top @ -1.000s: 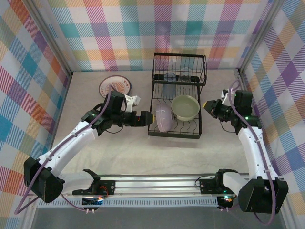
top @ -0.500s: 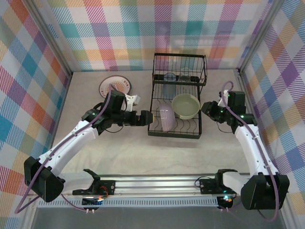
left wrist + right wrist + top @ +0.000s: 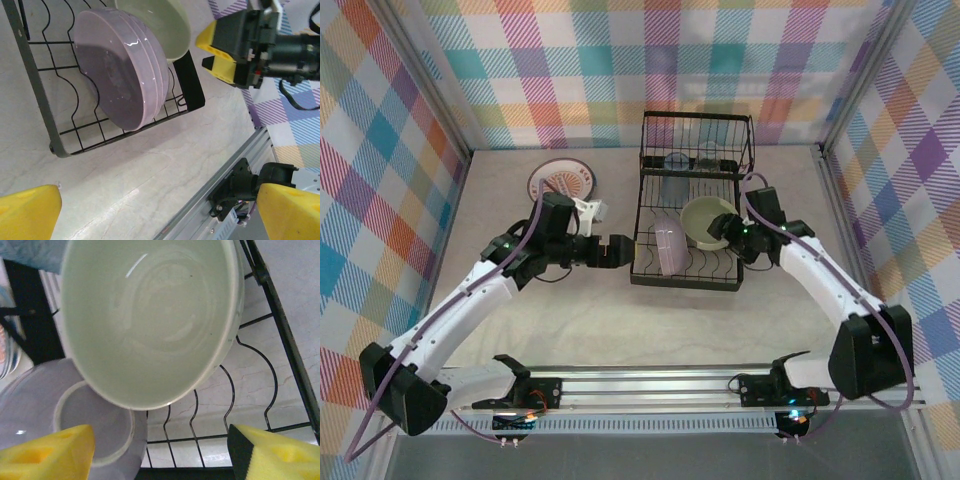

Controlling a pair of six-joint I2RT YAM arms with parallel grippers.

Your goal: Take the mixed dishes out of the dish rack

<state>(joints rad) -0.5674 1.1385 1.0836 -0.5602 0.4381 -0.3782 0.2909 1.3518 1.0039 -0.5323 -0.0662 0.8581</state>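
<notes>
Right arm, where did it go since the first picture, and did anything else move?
The right gripper swung left from beside the dish rack to the pale green bowl, and its jaws opened; nothing is gripped yet. The left gripper, open, backed slightly away from the lavender bowl. The rack, the green bowl and the sunburst plate stayed put.

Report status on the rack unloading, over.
Left gripper open, beside dish rack. Right gripper open at pale green bowl, no grip. Lavender bowl on edge close beside it, in the lower tray.
</notes>
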